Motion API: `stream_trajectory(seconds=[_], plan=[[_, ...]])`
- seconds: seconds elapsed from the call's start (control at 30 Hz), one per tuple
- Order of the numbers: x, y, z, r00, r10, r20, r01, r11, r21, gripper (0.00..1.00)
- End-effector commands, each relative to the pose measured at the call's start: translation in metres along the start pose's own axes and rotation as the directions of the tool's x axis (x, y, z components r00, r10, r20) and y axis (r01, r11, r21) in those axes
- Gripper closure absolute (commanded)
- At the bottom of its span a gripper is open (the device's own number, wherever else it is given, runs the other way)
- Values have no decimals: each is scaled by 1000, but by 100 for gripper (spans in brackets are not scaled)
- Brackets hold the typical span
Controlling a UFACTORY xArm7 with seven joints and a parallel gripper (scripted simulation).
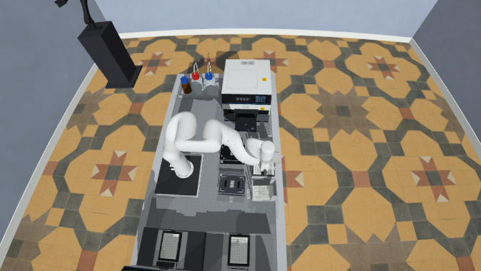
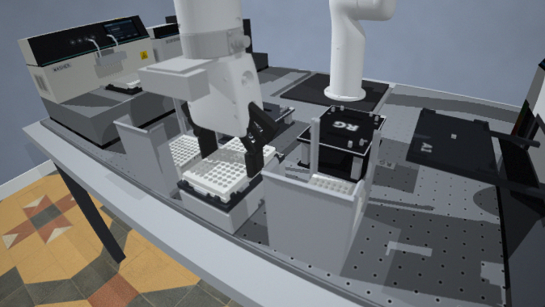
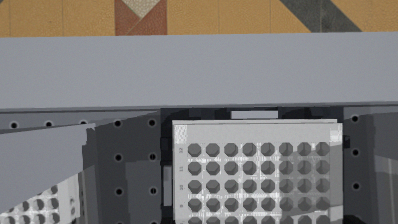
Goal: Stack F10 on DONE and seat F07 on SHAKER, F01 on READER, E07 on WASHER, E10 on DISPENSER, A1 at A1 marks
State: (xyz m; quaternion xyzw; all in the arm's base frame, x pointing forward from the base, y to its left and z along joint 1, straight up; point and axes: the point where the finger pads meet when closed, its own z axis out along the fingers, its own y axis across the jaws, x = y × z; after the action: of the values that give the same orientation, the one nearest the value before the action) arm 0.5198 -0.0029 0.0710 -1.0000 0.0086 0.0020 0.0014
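My gripper (image 2: 230, 155) is shut across the width of a white well plate (image 2: 220, 171). The plate lies flat on the black nest of a white-housed station (image 2: 214, 206) between the two stack racks. I cannot read its label. The wrist view looks down on the plate's wells (image 3: 255, 175), with the table edge beyond. In the top view the gripper (image 1: 264, 169) is at the table's right edge. A plate (image 2: 127, 81) sits in the WASHER (image 2: 77, 69). The black A1 tray (image 2: 453, 145) at the right is empty.
One tall grey rack (image 2: 145, 149) stands left of the held plate and another (image 2: 311, 210) stands right of it, each with a plate inside. The RG nest (image 2: 344, 129) stands behind the right rack. Two instruments at the table's near end hold plates (image 1: 169, 245) (image 1: 238, 249).
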Motion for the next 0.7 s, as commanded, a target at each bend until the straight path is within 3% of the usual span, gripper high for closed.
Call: stream_trajectory(seconds=[0.0,0.67], plan=[[1,0,-2,1000,0,-4,0,1000,0,100],[1,0,-8,1000,0,-4,0,1000,0,100]])
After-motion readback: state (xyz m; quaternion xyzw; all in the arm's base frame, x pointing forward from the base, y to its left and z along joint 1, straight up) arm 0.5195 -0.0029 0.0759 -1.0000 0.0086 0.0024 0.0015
